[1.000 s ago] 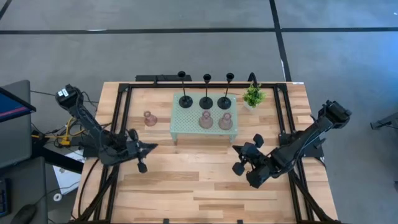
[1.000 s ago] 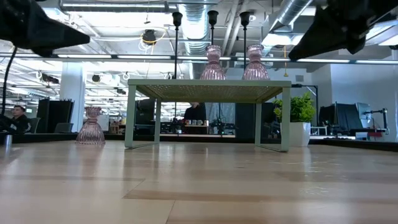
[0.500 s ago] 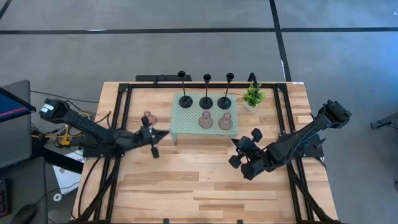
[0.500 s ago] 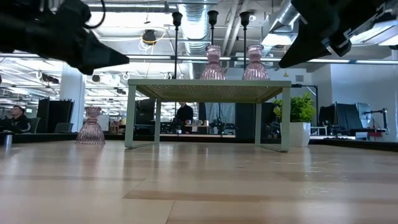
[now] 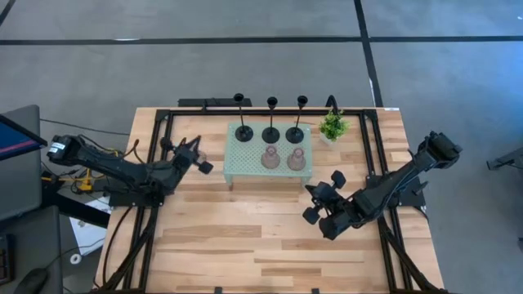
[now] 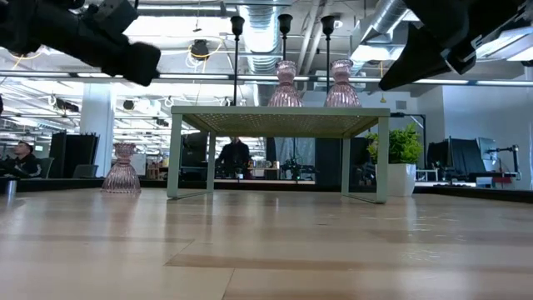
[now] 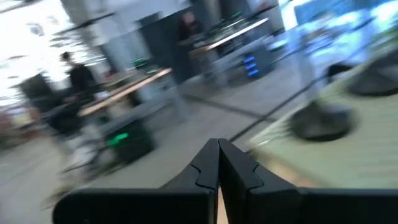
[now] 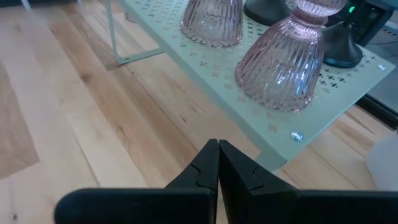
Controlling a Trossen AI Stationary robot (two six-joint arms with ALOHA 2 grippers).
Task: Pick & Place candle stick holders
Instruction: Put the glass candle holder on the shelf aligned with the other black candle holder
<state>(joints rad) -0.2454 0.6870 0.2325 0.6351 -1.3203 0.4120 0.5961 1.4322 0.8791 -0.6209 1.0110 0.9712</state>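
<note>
Since the earlier frames the left arm has swung away from the table's middle toward the far left, so the left gripper (image 5: 196,157) now hangs right over the spot where the lone pink holder (image 6: 122,168) stands on the bare wood, left of the tray (image 5: 233,167). From above, the gripper hides that holder only partly. The low view shows it upright, with the gripper well above it and not touching.

That is the relation the next move probably turns on: the holder lies straight below the left gripper, its long axis vertical, and the left arm is much the nearer. A grasp would need a drop from above or a level approach at the neck.

In the left wrist view the dark fingers (image 7: 239,171) meet at a point, so the gripper is closed and carries nothing; it would have to spread before it could take the holder. That view is too smeared to show the pink holder.

On the tray stand three black holders (image 5: 270,131) along the far side and two pink ones (image 5: 270,158) on the near side.

The right gripper (image 5: 321,204) waits near the tray's right end, closed and empty.
</note>
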